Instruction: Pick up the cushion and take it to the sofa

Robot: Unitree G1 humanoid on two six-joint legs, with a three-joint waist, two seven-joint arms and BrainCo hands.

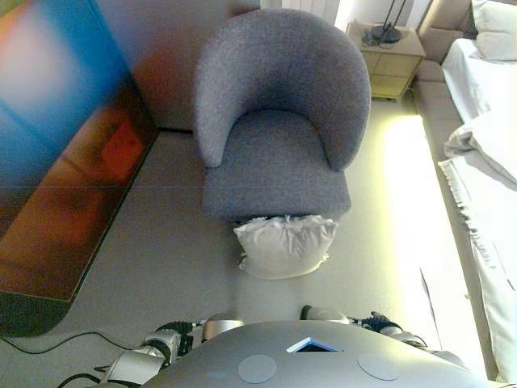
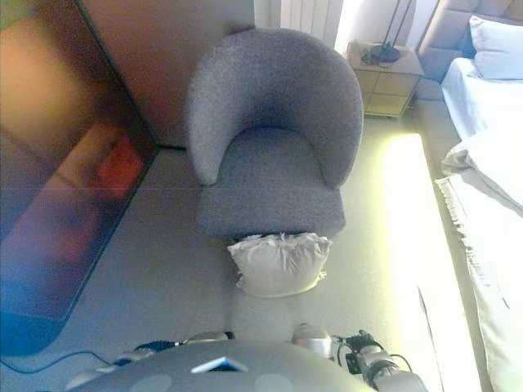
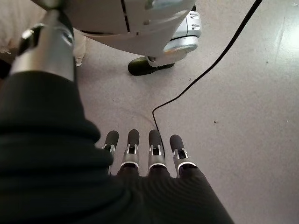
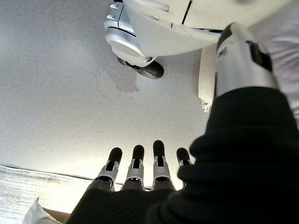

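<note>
You have a pale grey floor [image 1: 161, 250] carrying everything here. The white cushion [image 1: 284, 246] lies on it at centre, touching the front of the grey armchair [image 1: 279, 121] at its 12 o'clock. A wooden nightstand [image 1: 389, 56] stands at 1 o'clock and a white bed [image 1: 489, 186] at 3 o'clock.

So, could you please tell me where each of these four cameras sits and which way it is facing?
Left eye view: on the head, looking down at the white cushion on the floor against the grey armchair.
Right eye view: beside it, same scene; both also show the bed and nightstand.
Left wrist view: on the left wrist, facing the floor past the straight-fingered left hand.
Right wrist view: on the right wrist, facing the floor past the straight-fingered right hand.
</note>
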